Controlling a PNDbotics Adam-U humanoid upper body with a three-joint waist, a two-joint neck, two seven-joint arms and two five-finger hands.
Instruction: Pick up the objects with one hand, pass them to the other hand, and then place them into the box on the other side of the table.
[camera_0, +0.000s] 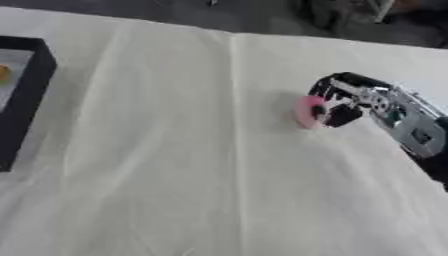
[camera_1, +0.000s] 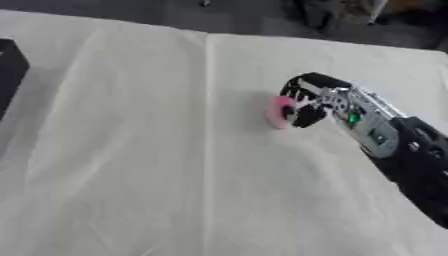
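A creased white cloth-covered table (camera_0: 175, 165) fills the view. Mid-right, the black-and-silver right hand (camera_0: 343, 100) curls round a small pink round object (camera_0: 308, 111); lifting it straight up should suit the handover. At far left sits the black-walled box (camera_0: 33, 85).

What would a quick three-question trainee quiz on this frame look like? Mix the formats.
1. True or false: the right hand has its fingers curled round the pink object.
2. Where does the dark box sit in the left eye view? A) left edge B) right edge C) centre
3. Fill in: the table is covered by a pale ____.

Key: 1 true; 2 A; 3 cloth. Note that the left hand shows in neither view, and something orange is just visible inside the box.
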